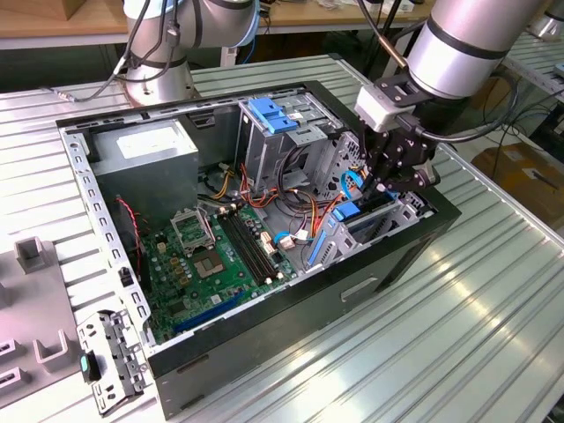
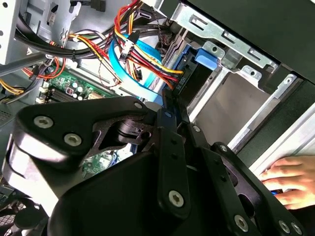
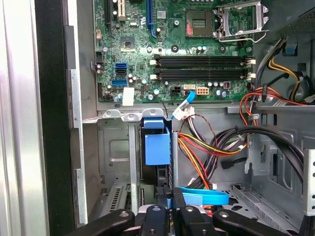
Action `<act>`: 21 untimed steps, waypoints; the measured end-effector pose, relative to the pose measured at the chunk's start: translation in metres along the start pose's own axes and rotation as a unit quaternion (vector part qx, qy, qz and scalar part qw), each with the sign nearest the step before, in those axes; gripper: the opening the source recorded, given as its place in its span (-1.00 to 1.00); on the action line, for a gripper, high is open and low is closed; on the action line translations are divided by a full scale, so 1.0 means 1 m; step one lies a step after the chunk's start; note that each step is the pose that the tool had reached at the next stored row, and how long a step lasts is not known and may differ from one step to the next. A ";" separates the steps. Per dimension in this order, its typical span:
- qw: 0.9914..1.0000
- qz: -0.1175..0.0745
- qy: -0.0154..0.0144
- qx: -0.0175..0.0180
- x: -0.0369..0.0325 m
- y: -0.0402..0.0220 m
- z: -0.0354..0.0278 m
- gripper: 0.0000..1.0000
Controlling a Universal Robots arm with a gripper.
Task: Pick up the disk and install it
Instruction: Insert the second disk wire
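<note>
Ribbed metal slats formed the counter (image 1: 493, 291), and on it lay an open computer case (image 1: 291, 326) with its side panel off. Inside the case, a green circuit board (image 1: 211, 256) covered the floor, a grey power box (image 1: 145, 150) sat in the corner farthest from the arm, and a metal drive cage (image 1: 282, 141) with a blue handle rose on the far side, toward the arm's end. The robot arm (image 1: 467, 44) reached down over the case's edge on the exterior view's right. Its black pincer (image 1: 388, 189) was down in a bay beside the cage, clenched on the upper edge of the disk (image 3: 156, 164), which stood on edge in that bay with a blue rail (image 2: 206, 56) at its end. Coloured wires (image 3: 211, 147) ran just beside the disk. A person's hand (image 2: 290, 182) rested at the case's outer wall.
</note>
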State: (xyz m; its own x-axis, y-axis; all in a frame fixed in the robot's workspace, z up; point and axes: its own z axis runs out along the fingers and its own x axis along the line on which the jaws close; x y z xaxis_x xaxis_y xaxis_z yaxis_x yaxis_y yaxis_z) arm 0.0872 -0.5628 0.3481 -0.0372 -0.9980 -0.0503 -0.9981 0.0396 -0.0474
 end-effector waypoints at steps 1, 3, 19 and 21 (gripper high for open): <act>1.000 0.000 0.000 0.000 0.0000 0.0000 0.0001 -0.67; 1.000 0.000 0.000 0.000 -0.0002 0.0001 0.0007 -0.67; 1.000 0.000 -0.001 0.000 0.0005 0.0005 0.0099 -0.65; 1.000 0.000 -0.001 0.000 0.0003 0.0003 0.0068 -0.52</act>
State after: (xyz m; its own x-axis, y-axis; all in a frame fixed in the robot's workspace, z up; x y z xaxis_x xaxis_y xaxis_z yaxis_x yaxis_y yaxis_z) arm 0.0872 -0.5628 0.3413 -0.0372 -0.9980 -0.0518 -0.9981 0.0397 -0.0476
